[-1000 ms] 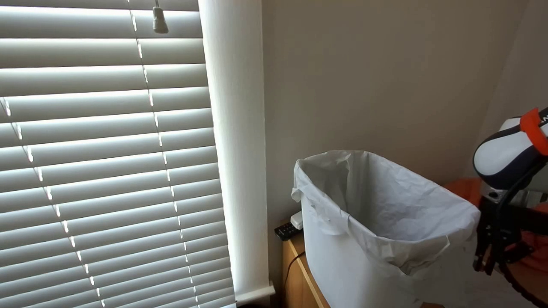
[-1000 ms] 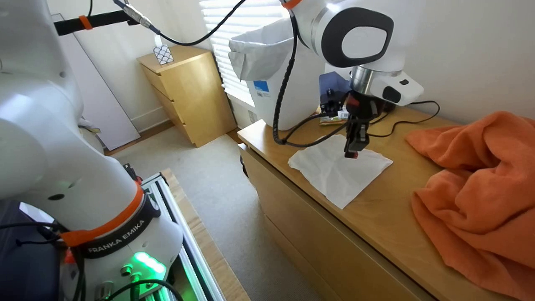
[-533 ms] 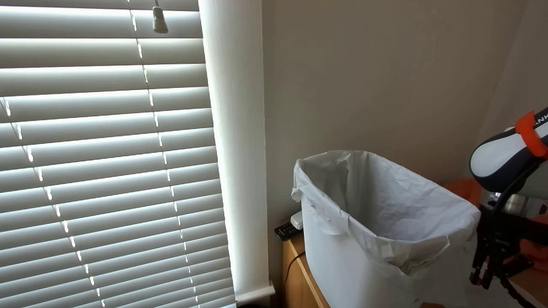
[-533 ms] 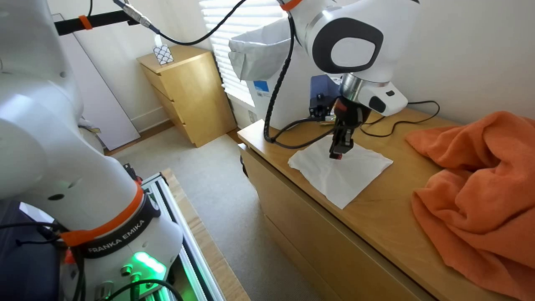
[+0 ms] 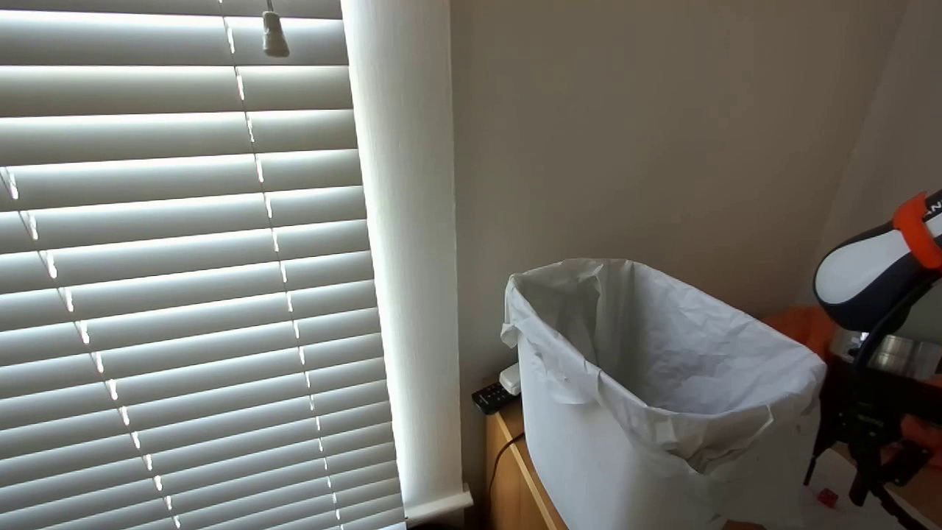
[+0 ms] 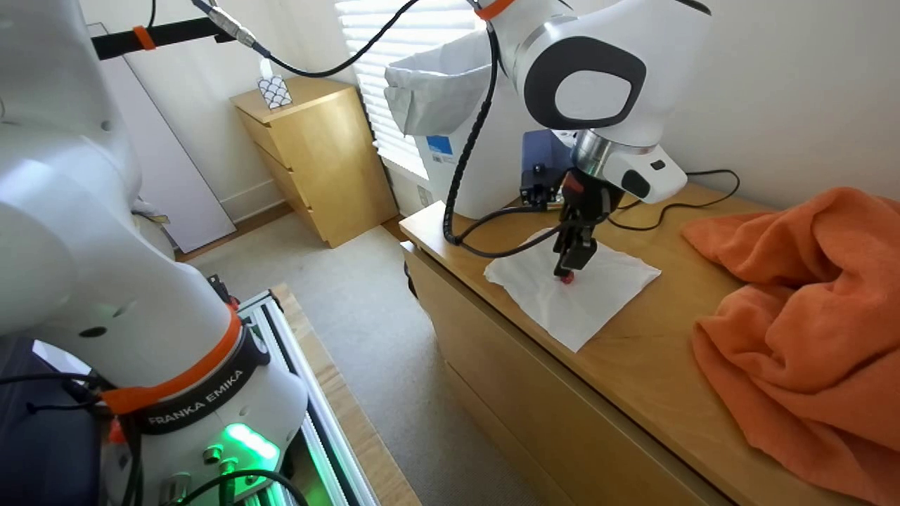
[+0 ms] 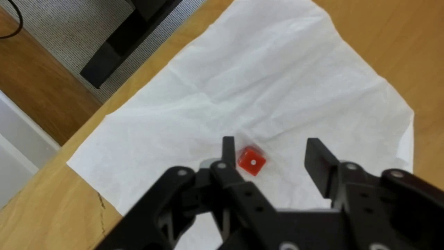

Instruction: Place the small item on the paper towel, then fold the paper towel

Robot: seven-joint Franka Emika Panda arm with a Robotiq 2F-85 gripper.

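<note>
One die (image 7: 252, 160) lies on the towel (image 7: 295, 80), spread near the robot-side edge of the worktop (image 6: 647, 365). The hand (image 7: 271, 143) stands over it, fingers (image 7: 321, 166) apart, the die between them in the wrist view.

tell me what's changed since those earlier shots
In an exterior view, the tool moved down and toward the left of the picture, then opened, letting go of the red die, which now appears to rest on the paper towel. The paper towel, orange cloth and lined bin stayed put.
</note>
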